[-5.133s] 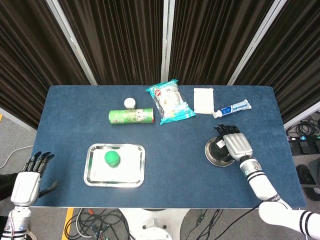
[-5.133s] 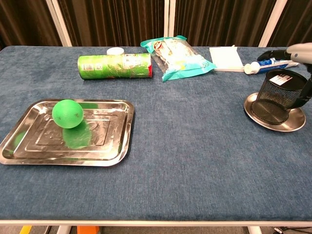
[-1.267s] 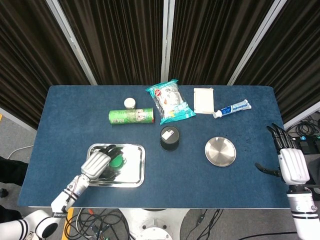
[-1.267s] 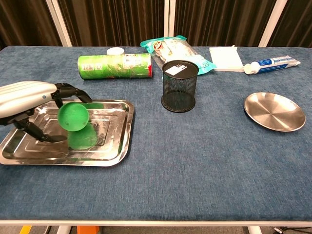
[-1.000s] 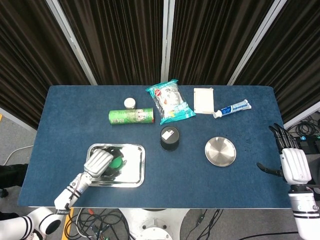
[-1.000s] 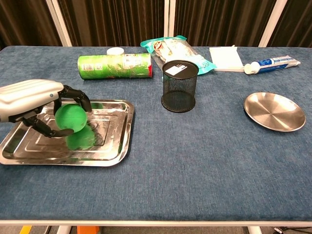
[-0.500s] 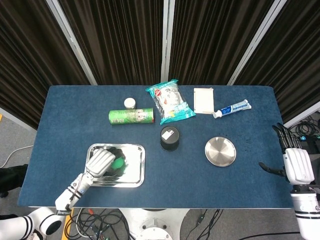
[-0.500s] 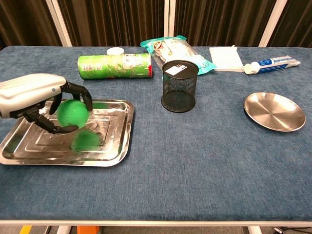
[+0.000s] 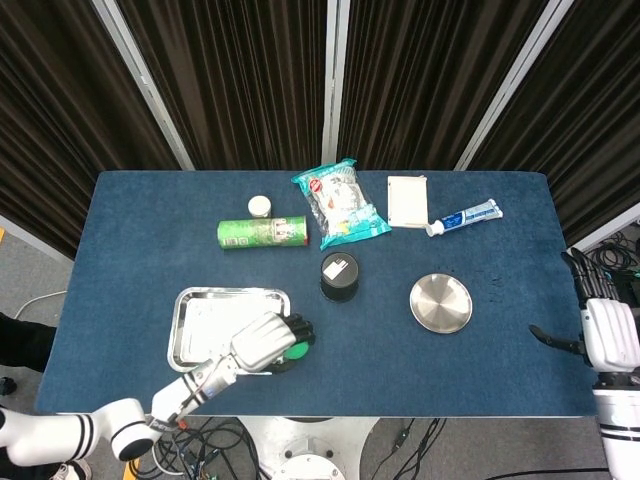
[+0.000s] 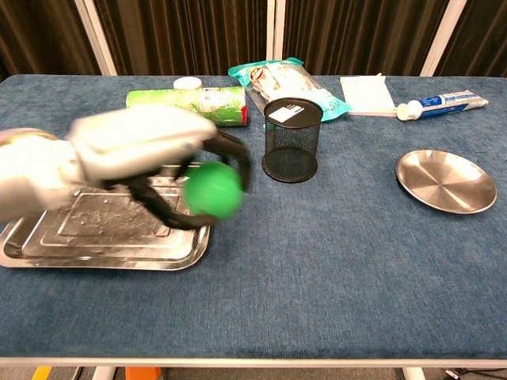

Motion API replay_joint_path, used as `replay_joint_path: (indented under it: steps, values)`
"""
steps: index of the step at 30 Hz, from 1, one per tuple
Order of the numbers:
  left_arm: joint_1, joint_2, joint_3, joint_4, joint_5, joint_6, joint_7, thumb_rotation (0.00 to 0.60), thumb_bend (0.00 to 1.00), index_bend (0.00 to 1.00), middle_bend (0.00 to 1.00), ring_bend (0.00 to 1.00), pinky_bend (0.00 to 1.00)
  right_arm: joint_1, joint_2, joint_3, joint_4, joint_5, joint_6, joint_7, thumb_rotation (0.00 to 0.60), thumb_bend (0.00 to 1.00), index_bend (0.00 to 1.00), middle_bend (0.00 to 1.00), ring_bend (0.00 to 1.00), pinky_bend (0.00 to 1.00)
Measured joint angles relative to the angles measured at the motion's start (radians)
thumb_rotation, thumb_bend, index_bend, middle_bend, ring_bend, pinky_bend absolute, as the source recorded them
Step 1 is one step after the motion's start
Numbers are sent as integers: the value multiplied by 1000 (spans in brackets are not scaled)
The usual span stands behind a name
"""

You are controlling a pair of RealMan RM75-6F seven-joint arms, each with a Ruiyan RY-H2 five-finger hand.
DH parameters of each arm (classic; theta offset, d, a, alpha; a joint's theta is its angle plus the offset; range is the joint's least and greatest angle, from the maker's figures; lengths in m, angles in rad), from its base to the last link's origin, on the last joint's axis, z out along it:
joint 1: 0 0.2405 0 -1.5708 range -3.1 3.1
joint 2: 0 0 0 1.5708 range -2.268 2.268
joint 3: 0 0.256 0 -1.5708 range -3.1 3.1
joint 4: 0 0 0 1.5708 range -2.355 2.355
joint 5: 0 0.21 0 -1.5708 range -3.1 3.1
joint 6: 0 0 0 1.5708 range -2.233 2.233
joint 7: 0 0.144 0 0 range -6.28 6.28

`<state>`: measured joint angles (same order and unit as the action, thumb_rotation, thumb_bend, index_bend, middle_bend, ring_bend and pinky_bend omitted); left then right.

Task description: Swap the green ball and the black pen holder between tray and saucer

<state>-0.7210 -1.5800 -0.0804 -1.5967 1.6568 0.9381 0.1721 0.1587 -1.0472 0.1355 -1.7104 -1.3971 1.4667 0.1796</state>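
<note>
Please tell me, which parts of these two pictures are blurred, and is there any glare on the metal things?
Chest view: the left hand and the green ball it holds are motion-blurred, while the black pen holder is sharp; the saucer shows soft highlights. Head view: sharp overall; the tray carries bright glare.

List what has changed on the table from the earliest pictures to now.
The right robot hand let go of the black pen holder, which went from the saucer to mid-table; that hand now waits open at the table's right edge. The left robot hand took the green ball off the tray and carries it rightward. The chip can, snack bag and toothpaste stayed put.
</note>
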Motion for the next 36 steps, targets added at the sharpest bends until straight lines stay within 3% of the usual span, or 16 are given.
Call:
replay_joint_path:
  steps: [5,14,23,30,36]
  values:
    - [-111,-103,-53,69,-48,-118,25,600,347,424,415,362,634,-21,6,6,24,14,15,42,600,0,0,6,0,102]
    - [-225,-211,-94,210,-86,-186,22,600,346,422,413,361,633,-41,3,20,72,27,22,98,600,0,0,6,0,102]
    - [-275,-281,-91,331,-84,-166,-13,600,346,410,402,356,619,-47,-9,27,98,40,6,118,600,0,0,5,0,103]
    - [-275,-320,-61,393,-80,-125,-64,600,334,346,326,325,599,-45,-18,34,115,44,-9,135,600,0,0,6,0,103]
    - [-275,-345,-42,432,-58,-74,-93,600,272,303,291,267,588,-49,-17,40,116,39,-2,141,600,0,0,6,0,103]
